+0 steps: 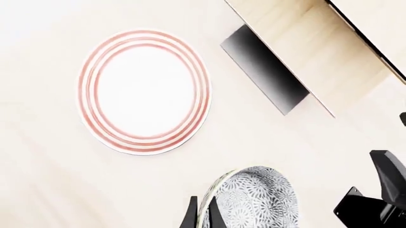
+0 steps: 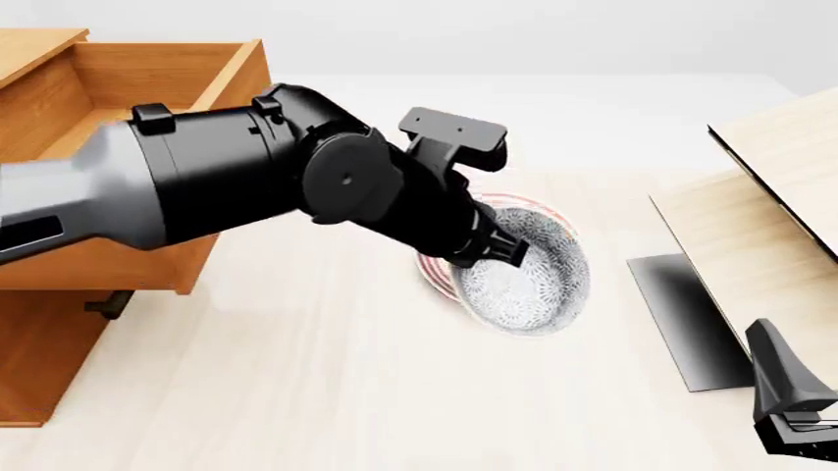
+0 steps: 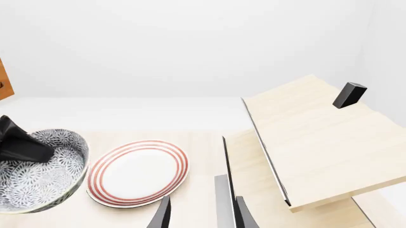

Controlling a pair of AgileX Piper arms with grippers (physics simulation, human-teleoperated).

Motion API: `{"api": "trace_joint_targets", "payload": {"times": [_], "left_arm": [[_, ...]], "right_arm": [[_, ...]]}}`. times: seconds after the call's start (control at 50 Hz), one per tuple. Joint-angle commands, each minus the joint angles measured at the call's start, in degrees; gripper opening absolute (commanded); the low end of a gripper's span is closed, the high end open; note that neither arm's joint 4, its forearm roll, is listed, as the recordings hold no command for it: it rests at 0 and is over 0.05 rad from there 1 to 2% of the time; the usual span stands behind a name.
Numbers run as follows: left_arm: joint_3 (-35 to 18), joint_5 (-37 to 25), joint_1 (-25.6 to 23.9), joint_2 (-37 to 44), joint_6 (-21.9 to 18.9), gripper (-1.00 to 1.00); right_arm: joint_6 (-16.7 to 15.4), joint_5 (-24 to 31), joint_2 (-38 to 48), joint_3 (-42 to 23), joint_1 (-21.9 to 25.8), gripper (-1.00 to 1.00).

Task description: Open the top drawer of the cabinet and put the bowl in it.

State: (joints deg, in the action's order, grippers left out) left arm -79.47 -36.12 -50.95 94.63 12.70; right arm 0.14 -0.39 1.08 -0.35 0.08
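- Two arms are at the table (image 2: pixel 328 392), but we count on only one for this step: the left gripper (image 2: pixel 492 253) is clamped on the rim of the bowl (image 2: pixel 531 280), one finger inside and one outside, as the left wrist view shows at the bowl's edge (image 1: pixel 254 199).
- The bowl appears to hang tilted above the plate (image 2: pixel 439 275), clear of it in the right wrist view, where bowl (image 3: pixel 38 178) and plate (image 3: pixel 136 173) sit side by side with the bowl nearer the cabinet (image 2: pixel 46 363).
- The top drawer (image 2: pixel 157 88) already stands pulled out on the cabinet, its box open upward, so we judge the step in hand to be the carry across to it.
- We should raise the bowl enough to pass over the drawer's front wall, since that wall stands higher than the bowl does now.
- A rim pinch on a tilted bowl may slip or swing; we would move steadily and level the bowl as we go.
- We would lower it well inside the drawer, away from the walls, before parting the fingers.
- The right gripper (image 3: pixel 199 213) waits beside the pale wooden structure (image 3: pixel 317 142), far from the cabinet; its fingers stand slightly apart and hold nothing, and we can leave it there.
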Motion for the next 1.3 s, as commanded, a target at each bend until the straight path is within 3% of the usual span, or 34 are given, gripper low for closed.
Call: {"api": "trace_joint_targets", "payload": {"times": [0.02, 0.34, 0.98, 1.3], "left_arm": [[-6.0, -3.8, 2.1, 0.4, -1.4, -1.0], [-12.3, -6.8, 4.2, 1.2, -1.7, -1.0], [-31.9, -16.9, 8.1, 5.4, -4.1, -1.0], [-39.4, -20.4, 9.2, 8.4, -1.9, -1.0]], "right_arm": [[0.0, 0.0, -0.1, 0.0, 0.0, 1.0], [0.0, 0.0, -0.1, 0.0, 0.0, 1.0], [0.0, 0.0, -0.1, 0.0, 0.0, 1.0], [0.0, 0.0, -0.1, 0.0, 0.0, 1.0]]}}
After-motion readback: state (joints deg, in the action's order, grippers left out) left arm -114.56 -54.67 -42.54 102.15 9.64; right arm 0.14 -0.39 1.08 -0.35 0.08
